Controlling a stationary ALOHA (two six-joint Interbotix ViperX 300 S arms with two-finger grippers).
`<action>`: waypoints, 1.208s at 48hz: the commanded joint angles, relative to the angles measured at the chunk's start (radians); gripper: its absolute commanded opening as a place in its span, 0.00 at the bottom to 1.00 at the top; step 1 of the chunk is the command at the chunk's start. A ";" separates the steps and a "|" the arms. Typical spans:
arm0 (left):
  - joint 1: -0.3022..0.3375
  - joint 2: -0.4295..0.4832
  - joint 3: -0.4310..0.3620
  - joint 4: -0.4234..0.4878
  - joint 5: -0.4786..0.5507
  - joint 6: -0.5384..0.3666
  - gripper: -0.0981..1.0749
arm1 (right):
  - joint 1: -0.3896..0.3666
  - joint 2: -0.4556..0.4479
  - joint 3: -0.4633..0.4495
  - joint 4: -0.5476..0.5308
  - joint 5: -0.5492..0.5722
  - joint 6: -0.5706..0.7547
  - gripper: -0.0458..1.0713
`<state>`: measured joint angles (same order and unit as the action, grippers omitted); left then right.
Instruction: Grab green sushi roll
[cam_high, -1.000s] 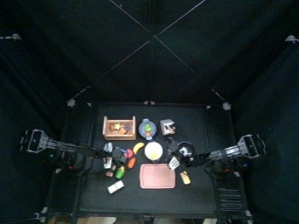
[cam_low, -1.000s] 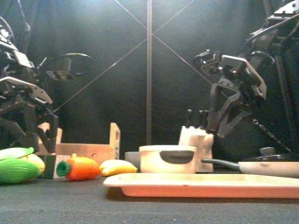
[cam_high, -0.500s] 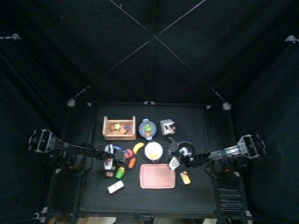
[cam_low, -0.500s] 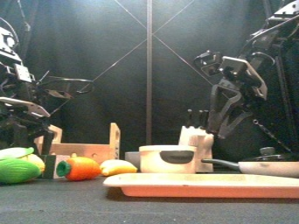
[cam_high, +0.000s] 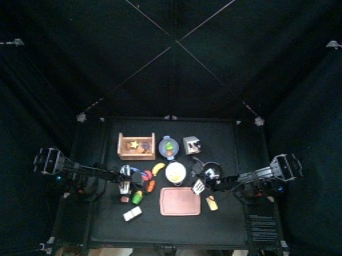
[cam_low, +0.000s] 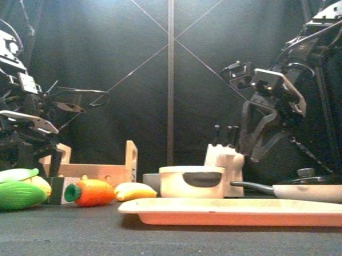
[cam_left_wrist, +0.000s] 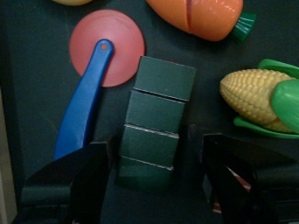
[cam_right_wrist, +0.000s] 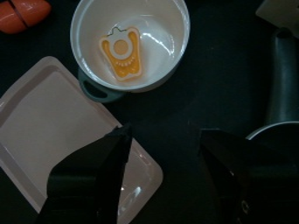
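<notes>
The green sushi roll (cam_left_wrist: 152, 114) is a dark green bar of several segments lying flat on the black table. My left gripper (cam_left_wrist: 158, 175) hangs right above it, open wide, with one jaw on each side of the roll's near end and neither touching it. In the top view the left gripper (cam_high: 126, 180) is over the table's left half. My right gripper (cam_right_wrist: 170, 175) is open and holds nothing, above the gap between a white pot and a pan.
Beside the roll lie a blue pizza cutter with a red disc (cam_left_wrist: 91, 83), a corn cob (cam_left_wrist: 260, 94) and a carrot (cam_left_wrist: 198, 16). A wooden crate (cam_low: 100, 170), white pot (cam_low: 198, 181), knife block (cam_low: 225, 156) and pan (cam_low: 305, 186) stand behind the tray (cam_low: 227, 210).
The left arm has shifted a little and dropped lower over the table's left side, its jaws staying open. The right arm has not moved.
</notes>
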<state>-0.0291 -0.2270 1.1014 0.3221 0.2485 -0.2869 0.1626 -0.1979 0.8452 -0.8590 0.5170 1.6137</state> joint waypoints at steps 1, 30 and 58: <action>-0.002 -0.002 -0.023 0.003 -0.005 -0.002 0.91 | 0.000 -0.012 -0.008 -0.002 -0.003 0.003 0.83; -0.005 -0.028 -0.038 0.003 0.025 0.002 0.73 | 0.000 -0.002 -0.006 0.015 -0.003 0.002 0.83; -0.023 -0.150 -0.058 0.020 0.028 0.000 0.73 | 0.000 -0.002 -0.006 0.017 -0.003 0.002 0.83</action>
<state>-0.0491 -0.3697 1.0661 0.3390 0.2930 -0.2869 0.1626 -0.1841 0.8468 -0.8406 0.5170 1.6153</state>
